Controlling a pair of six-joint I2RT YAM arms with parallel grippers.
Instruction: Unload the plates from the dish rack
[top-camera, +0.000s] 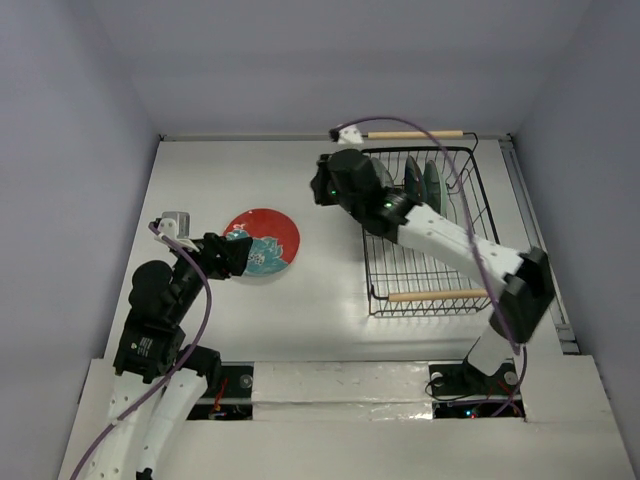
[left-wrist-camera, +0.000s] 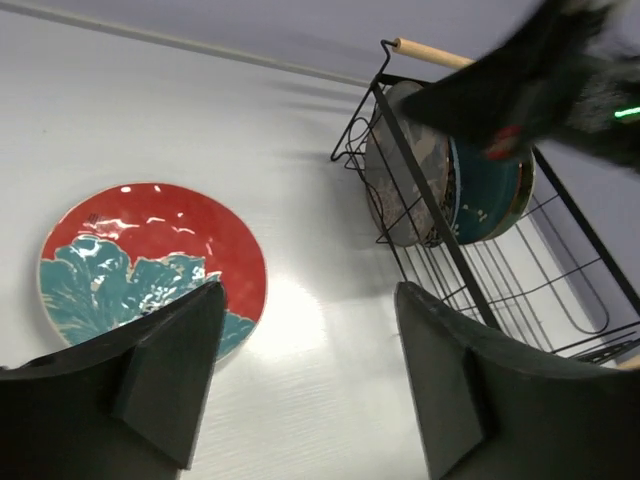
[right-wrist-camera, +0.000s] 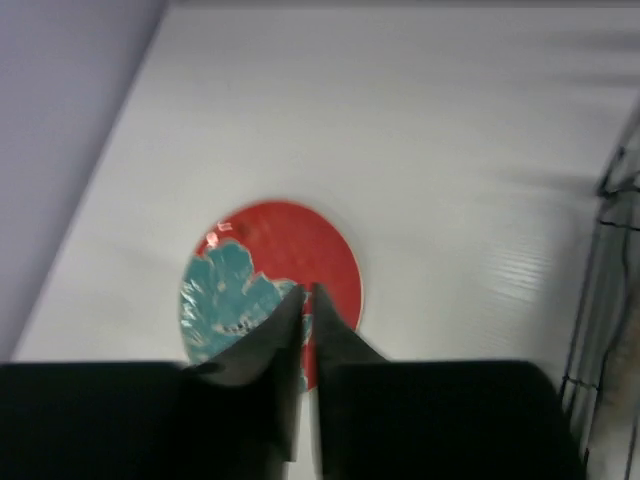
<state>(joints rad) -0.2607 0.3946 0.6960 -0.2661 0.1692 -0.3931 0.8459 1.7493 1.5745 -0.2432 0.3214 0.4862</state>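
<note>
Several plates (top-camera: 412, 180) stood on edge at the far end of the dish rack (top-camera: 425, 295), their rims running far-to-near and their faces turned left and right. The right fingers (right-wrist-camera: 285, 340) were all but together and empty. They sat just off the rack's far-left corner, aimed away from it; that arm was nearer but would likely need to turn back. The red plate (top-camera: 268, 232) lay flat on the desk (top-camera: 330, 300), well left of the rack. The left fingers (left-wrist-camera: 170, 380) were spread wide and empty at the plate's edge away from the rack.

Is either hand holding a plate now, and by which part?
Neither. The left hand is open and empty, near the red plate lying flat on the table; the right hand is almost closed, with nothing in it.
</note>
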